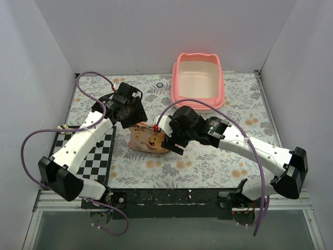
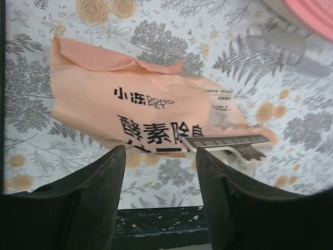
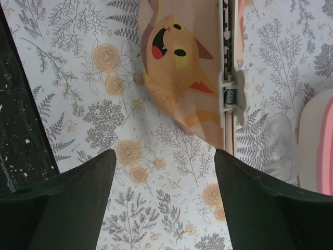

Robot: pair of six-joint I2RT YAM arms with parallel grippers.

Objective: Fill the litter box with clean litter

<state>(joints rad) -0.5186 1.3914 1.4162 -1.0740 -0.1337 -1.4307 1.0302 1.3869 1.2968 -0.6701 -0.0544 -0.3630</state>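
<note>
Pink plastic, rectangular and high-rimmed, the litter box [image 1: 197, 104] stood in the top view well beyond both grippers, its cream base bare. No clean litter showed anywhere. It was presumably shut inside the orange-tan plastic bag [image 1: 148, 140] with a cartoon cat face, which stood upright on the floral table cover [image 1: 208, 166] between the arms. The likeliest trouble here was the two wrists crowding one small bag and knocking together. The left gripper [image 1: 135, 121] hung at the bag's far edge on a sharply bent arm, and the right gripper [image 1: 171, 144] pointed down at its right end from a low, outstretched forearm. From the left wrist, the bag [image 2: 130, 99] looked slack and creased, so a shallow pinch might slip off the film. The left gripper [image 2: 160, 156] stood with its jaws parted and nothing between them. The bag lay just ahead of its fingertips, a white spring clip [image 2: 229, 143] ahead to the right, and a corner of the box [image 2: 312, 10] far ahead on the right. From the right wrist, that clip [image 3: 229, 78] looked clamped on the bag [image 3: 177, 67]. If it stayed on, nothing would pour. If it came off and the bag tipped over, granules could spill onto the cover short of the box [image 3: 325, 151]. The right gripper [image 3: 164, 156] gaped wide and empty, the bag ahead and the clip ahead beyond its right finger.
</note>
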